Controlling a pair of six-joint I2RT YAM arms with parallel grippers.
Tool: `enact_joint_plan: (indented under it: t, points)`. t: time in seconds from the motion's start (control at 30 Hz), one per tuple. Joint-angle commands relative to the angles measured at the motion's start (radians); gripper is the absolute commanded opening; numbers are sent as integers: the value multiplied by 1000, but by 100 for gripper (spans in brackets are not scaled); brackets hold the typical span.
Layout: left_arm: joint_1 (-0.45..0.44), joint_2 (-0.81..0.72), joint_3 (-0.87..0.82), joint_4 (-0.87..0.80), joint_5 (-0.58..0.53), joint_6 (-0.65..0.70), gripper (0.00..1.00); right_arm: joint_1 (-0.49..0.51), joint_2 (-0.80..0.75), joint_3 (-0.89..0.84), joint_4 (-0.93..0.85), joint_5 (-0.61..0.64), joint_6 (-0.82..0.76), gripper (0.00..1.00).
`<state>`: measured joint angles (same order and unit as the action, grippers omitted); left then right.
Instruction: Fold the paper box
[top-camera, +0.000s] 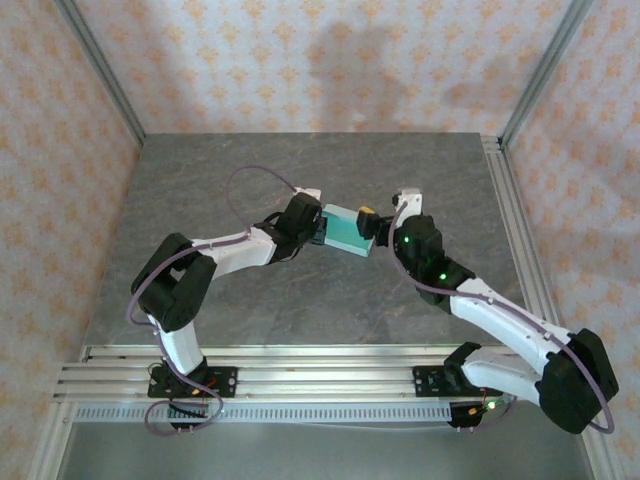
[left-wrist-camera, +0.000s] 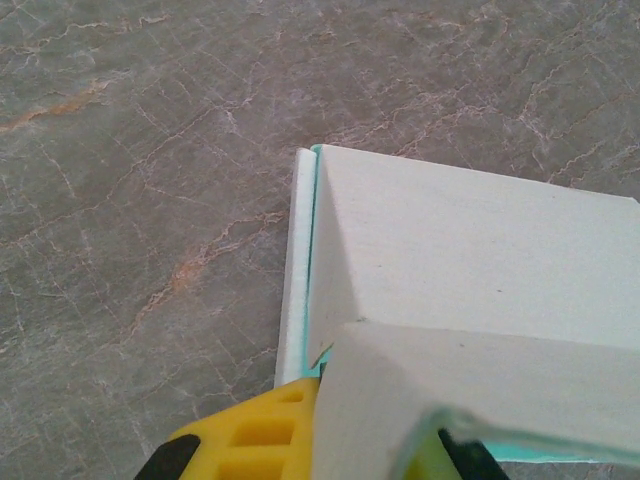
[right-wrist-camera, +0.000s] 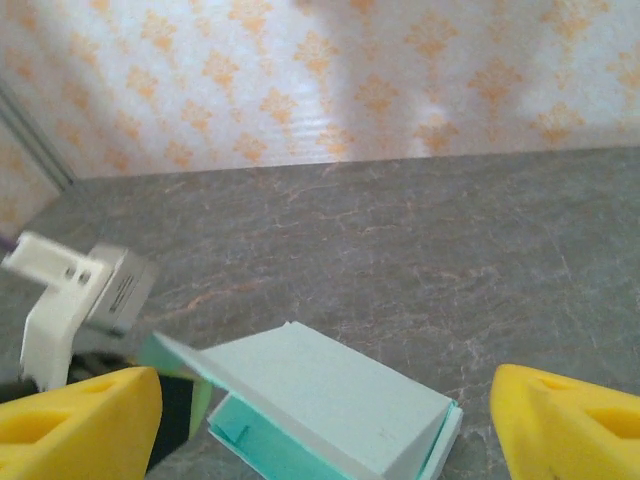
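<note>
Table top (top-camera: 300, 300): grey-brown stone-look slab, marbled with pale and rust veins, matte finish. Walls (top-camera: 300, 60) on three sides: cream paper, repeating orange floral motif. Aluminium posts (top-camera: 102, 70) rise at both back corners; a profile rail (top-camera: 515, 230) runs along the table's right edge. Slotted aluminium rails (top-camera: 320, 372) span the near edge. Light soft and diffuse; faint shadows on the back wall

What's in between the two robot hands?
The paper box, in the top view. The left gripper pinches one end; the right gripper stands open at the other.
</note>
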<state>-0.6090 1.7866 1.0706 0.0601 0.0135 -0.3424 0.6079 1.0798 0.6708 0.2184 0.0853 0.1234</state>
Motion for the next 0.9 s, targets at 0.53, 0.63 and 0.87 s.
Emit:
enact_joint_plan:
  t: [0.53,0.63,0.87]
  points:
    - [-14,-160,-99,-45,-7,50,52,-120,479,285,-286,-126,332,83]
    - [-14,-233,-142,-72,29,76,68,-125,501,276,-278,-127,329,83]
    - [6,-403,-248,11,202,124,89,-135,558,260,-253,-145,301,83]
